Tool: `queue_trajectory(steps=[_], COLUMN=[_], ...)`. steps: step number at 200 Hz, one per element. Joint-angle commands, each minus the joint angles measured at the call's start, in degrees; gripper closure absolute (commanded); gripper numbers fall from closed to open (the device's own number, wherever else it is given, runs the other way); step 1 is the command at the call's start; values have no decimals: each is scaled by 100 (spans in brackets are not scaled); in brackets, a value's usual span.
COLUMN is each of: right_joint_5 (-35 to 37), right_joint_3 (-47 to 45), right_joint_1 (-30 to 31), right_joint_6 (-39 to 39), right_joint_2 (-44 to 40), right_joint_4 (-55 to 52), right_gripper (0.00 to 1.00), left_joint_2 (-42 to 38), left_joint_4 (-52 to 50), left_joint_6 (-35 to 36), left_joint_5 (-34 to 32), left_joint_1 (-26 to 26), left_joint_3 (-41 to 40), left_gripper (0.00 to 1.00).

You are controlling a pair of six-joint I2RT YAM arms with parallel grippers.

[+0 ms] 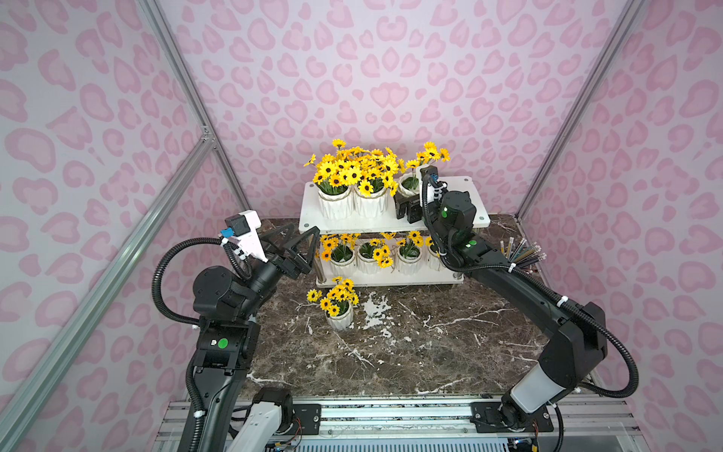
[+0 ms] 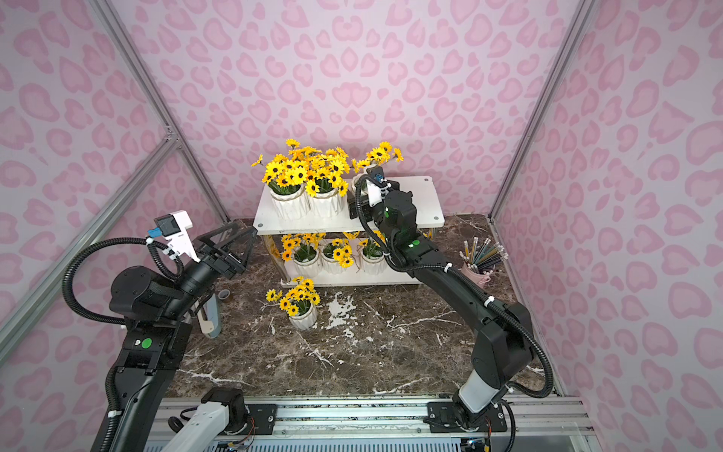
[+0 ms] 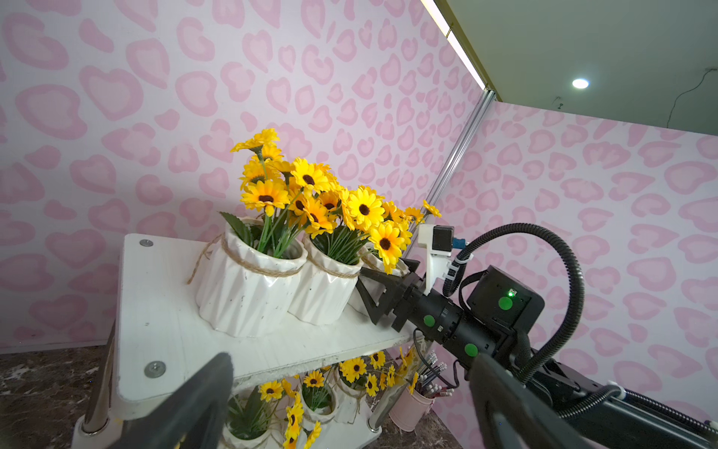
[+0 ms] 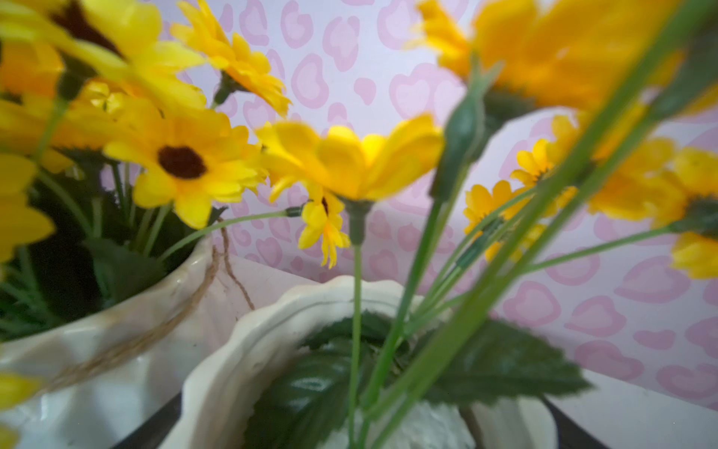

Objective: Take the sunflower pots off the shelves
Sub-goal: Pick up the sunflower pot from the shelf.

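Upper shelf: right hand (image 1: 407,201) straddles a sunflower pot (image 4: 225,369), wide; left hand (image 1: 305,250) wide, empty.

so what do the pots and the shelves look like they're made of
The sunflower pots: likely glazed ceramic, white, glossy highlights on the ribs. The shelves: matte white board, perhaps painted wood, faint grain; legs look like chromed metal, reflective.
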Motion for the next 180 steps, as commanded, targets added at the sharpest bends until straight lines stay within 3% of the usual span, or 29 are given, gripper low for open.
queue_trajectory(steps=[1, 21, 63, 81, 121, 180], right_joint_5=[-87, -225, -515, -594, -778, -592], right_joint_3=[88, -5, -108, -146, -88, -305], right_joint_1=[-32, -55, -64, -68, -70, -68], right_joint_6=[43, 79, 28, 10, 10, 1], right_joint_2=[42, 10, -74, -109, -187, -634], right_joint_4=[270, 375, 394, 402, 360, 681], right_gripper=[1, 4, 29, 46, 100, 100], left_joint_2=[3, 2, 9, 10, -8, -26], left_joint_4=[177, 175, 180, 179, 184, 193], left_joint_6=[71, 80, 84, 84, 45, 14], left_joint_5=[-61, -63, -85, -80, -69, -19], left_joint_1=[3, -3, 4, -3, 3, 1], left_joint_3=[46, 44, 60, 63, 66, 110], left_gripper=[3, 3, 3, 3, 3, 3])
